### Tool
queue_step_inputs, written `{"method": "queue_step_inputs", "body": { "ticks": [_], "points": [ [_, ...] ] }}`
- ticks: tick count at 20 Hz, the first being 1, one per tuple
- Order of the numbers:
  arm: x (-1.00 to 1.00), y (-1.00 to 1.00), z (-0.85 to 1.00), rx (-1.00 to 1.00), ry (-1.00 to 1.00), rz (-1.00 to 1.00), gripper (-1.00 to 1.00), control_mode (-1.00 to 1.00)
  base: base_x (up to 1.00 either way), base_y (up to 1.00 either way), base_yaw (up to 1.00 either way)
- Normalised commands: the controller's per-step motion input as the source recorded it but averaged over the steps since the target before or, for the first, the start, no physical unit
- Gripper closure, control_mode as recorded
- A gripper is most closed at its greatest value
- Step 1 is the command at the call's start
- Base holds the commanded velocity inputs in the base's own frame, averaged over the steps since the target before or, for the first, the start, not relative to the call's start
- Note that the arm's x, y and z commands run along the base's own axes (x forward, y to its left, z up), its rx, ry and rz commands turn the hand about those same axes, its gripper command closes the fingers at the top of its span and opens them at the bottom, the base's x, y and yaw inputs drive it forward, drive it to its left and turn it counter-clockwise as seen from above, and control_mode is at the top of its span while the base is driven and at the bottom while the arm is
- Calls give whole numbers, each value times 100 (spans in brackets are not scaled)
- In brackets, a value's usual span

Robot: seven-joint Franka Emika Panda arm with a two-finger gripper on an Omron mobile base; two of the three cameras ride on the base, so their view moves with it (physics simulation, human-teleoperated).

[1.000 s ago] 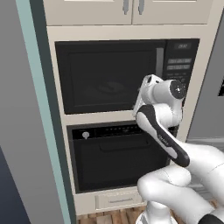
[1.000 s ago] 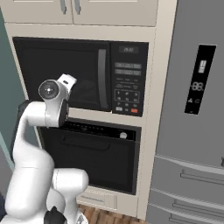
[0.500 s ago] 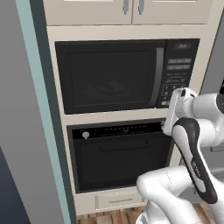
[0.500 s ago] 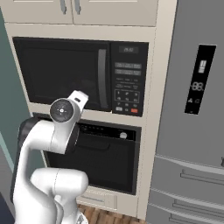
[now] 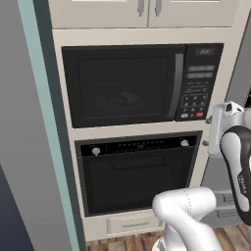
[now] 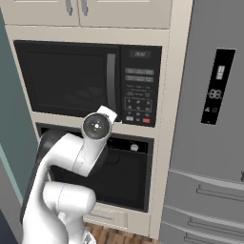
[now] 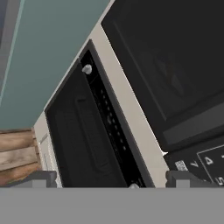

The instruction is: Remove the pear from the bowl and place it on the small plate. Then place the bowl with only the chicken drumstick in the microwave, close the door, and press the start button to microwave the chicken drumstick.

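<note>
The microwave (image 5: 122,83) is built into the cabinet wall, and its dark-glass door (image 6: 66,78) is shut, with the long vertical handle (image 5: 179,86) beside the keypad (image 5: 198,83). A pale oval shape shows faintly through the glass. My gripper (image 5: 207,131) hangs open and empty at the right, just below the keypad and level with the oven's top edge. In the hand view the gripper (image 7: 111,180) has its fingertips (image 7: 43,177) far apart, looking at the oven and the microwave's lower corner. The pear and the small plate are out of view.
A black oven (image 5: 137,176) with two knobs and a horizontal handle sits under the microwave. A grey refrigerator (image 6: 209,119) stands to the right, a teal-edged wall panel (image 5: 44,122) to the left. Wooden floor (image 7: 15,153) lies below.
The arm has swung from in front of the microwave door to the right and downward, past the keypad. The door stays shut and the gripper stays open.
</note>
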Motion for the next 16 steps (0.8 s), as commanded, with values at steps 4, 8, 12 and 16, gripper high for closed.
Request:
{"method": "queue_step_inputs", "body": {
  "ticks": [4, 8, 12, 16],
  "points": [
    [24, 3, -42, 0, -1, 12, -100, -100, 0, 0, 0],
    [33, 0, -16, 3, -2, 4, -100, -100, 0, 0, 0],
    [51, -1, -3, 7, 0, 0, -100, -100, 0, 0, 0],
    [42, -10, -13, 5, 0, -1, -100, -100, 0, 0, 0]
  ]
}}
